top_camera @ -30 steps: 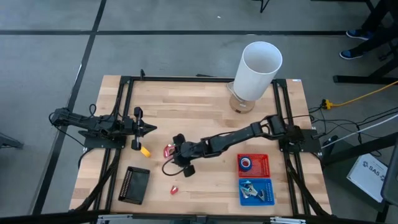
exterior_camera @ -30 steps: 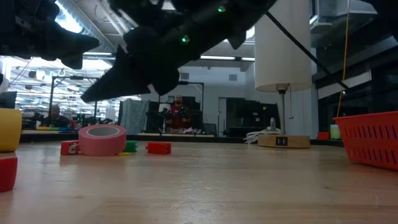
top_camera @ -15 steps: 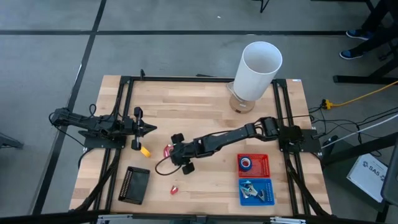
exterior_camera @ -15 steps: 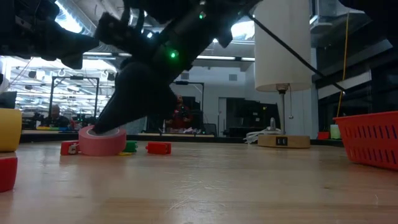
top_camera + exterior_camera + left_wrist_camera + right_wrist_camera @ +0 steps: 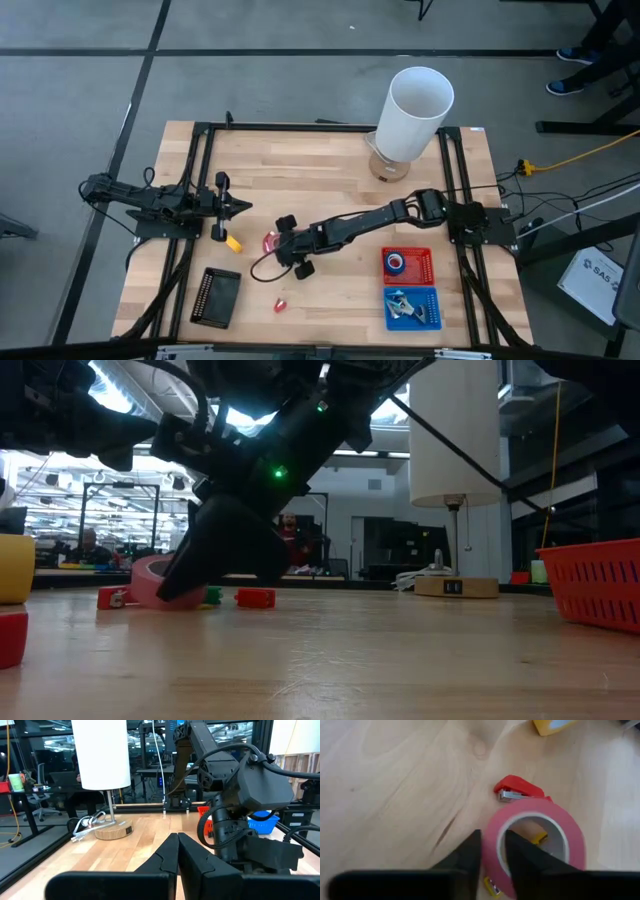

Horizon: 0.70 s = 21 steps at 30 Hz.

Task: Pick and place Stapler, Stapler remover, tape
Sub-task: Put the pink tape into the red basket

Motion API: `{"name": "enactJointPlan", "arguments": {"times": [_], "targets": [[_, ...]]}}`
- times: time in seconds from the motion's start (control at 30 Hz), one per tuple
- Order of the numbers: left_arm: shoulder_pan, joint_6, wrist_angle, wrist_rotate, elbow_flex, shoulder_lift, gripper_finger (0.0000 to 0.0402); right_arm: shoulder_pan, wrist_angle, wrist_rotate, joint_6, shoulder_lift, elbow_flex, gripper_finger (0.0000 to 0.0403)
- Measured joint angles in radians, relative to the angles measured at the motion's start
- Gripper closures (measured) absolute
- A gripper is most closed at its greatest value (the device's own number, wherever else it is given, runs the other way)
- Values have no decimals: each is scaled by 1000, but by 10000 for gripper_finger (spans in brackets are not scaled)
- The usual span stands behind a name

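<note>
The pink tape roll [image 5: 535, 840] lies left of the table's middle [image 5: 270, 243], with a small red stapler [image 5: 520, 787] just beyond it. My right gripper [image 5: 492, 840] reaches across the table to the roll [image 5: 279, 244] and is shut on it. A yellow tape roll [image 5: 233, 243] rests on the wood nearby. A blue tape roll [image 5: 397, 262] lies in the red tray. My left gripper [image 5: 240, 208] waits shut at the table's left side, above the wood. My right gripper pinches the pink roll's wall [image 5: 492, 857], one finger [image 5: 520, 855] inside the ring and one [image 5: 465, 855] outside. The fingers slant down from the table's right side. In the low view the roll [image 5: 150, 572] sits tilted, its lower edge on the table.
A tall white cylinder [image 5: 415, 110] stands on a round wooden base at the far edge. A red tray [image 5: 408, 262] and a blue tray [image 5: 412, 308] with a metal tool lie near right. A black flat object [image 5: 216, 297] and a small red piece [image 5: 279, 304] lie near left.
My right gripper has come down onto the pink tape roll. The roll lay flat a second ago and now stands tipped, one side raised off the wood.
</note>
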Motion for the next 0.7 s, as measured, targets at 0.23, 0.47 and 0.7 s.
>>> {"name": "enactJointPlan", "arguments": {"times": [0.23,0.47,0.7], "targets": [[0,0,0,0,0,0,398,0,10,-1,14,-3,0,371],[0,0,0,0,0,0,398,14,-1,-7,62,-73,-3,368],[0,0,0,0,0,0,398,36,-90,-15,122,-165,-2,368]]}}
